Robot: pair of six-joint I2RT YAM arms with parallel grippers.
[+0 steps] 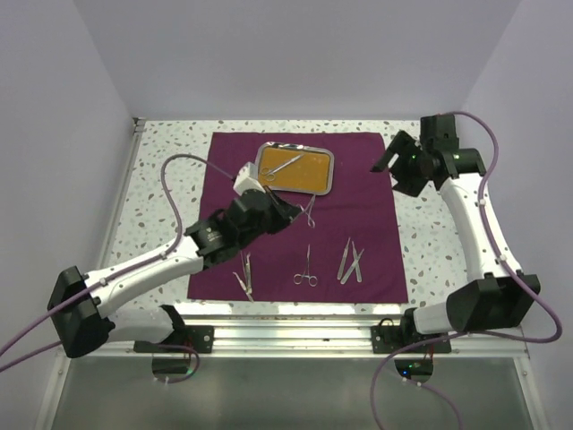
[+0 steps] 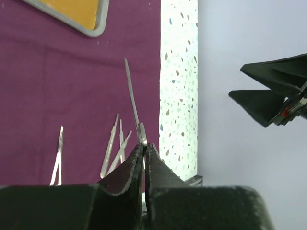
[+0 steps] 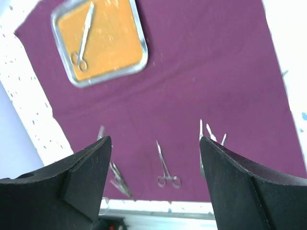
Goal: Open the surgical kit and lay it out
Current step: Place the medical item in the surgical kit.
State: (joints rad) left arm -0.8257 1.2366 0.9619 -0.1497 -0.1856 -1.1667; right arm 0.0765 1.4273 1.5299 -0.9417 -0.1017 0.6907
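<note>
Layout step: left tool [image 2: 144, 149] clamped on thin silver instrument [image 2: 131, 91]; next, set it flat on purple cloth [image 2: 72, 96] beside laid-out scissors [image 2: 111, 143]. Right tool [image 3: 154, 140] wide, empty.

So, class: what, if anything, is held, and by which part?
The left fingers pinch a thin silver instrument by its wider end, pointed tip free. The right fingers stand open, holding nothing.

tray [image 1: 315, 176] on cloth [image 1: 367, 206] (far side) | scissors [image 1: 285, 166] in tray | scalpels [image 1: 347, 260], seemingly, near-right
</note>
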